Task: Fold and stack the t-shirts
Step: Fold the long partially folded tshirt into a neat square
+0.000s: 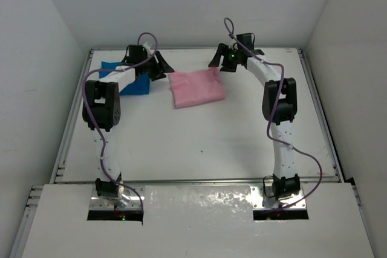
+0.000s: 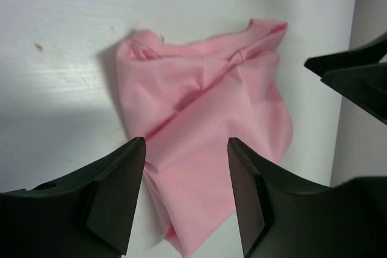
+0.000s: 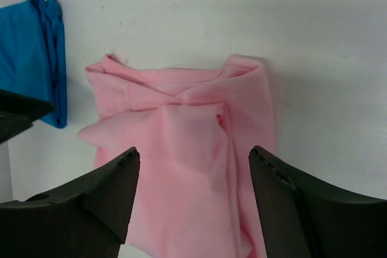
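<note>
Pink t-shirt (image 1: 196,87), roughly folded, lies far-centre on the bench (image 1: 199,143), with the folded blue t-shirt (image 1: 138,84) near it, unstacked. My left tool (image 2: 184,146) and right tool (image 3: 193,155) hover spread and empty over it; stacking, I judge, is left to do.

White table (image 1: 199,143) with pink t-shirt (image 1: 196,87) (loosely folded) and blue t-shirt (image 1: 138,86)

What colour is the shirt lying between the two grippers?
The shirt is plain light pink; the right wrist view shows it best.
</note>
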Controlling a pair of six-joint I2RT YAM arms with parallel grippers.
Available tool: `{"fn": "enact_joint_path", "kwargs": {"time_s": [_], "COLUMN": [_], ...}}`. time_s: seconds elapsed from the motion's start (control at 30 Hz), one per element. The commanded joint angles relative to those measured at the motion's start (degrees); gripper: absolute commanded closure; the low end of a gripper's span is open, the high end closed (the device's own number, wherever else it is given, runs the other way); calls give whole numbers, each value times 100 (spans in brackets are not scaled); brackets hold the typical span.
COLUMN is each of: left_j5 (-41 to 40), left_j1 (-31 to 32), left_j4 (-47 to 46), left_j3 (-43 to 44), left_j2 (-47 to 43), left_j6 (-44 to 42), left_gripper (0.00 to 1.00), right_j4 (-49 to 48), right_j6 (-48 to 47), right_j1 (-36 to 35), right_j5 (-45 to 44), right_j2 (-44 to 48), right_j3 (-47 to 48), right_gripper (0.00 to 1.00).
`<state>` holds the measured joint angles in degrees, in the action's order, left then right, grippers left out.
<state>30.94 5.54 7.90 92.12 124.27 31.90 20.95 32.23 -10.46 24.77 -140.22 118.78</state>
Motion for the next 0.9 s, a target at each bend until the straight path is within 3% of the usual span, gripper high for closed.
{"fn": "enact_joint_path", "kwargs": {"time_s": [0.0, 0.2, 0.4, 0.63, 0.87], "left_j5": [-52, -9, -44, -255, -668], "left_j1": [-71, -62, 157, 439, 553], "left_j4": [158, 923, 1213, 1741, 1504], "left_j3": [788, 1152, 913, 782, -534], "left_j2": [18, 326, 326, 405, -560], "left_j6": [-587, -1045, -1650, -2144, -2117], "left_gripper": [45, 45, 45, 46, 46], "right_j4": [-294, 250, -249, -548, -767], "right_j6": [-155, -779, -981, -982, -850], "right_j1": [202, 272, 264, 264, 255], "right_j5": [46, 72, 414, 616, 739], "right_j2": [618, 953, 1568, 1744, 1753], "right_j3": [-56, -680, -2375, -3019, -3282], "right_gripper": [29, 30, 31, 31, 33]}}
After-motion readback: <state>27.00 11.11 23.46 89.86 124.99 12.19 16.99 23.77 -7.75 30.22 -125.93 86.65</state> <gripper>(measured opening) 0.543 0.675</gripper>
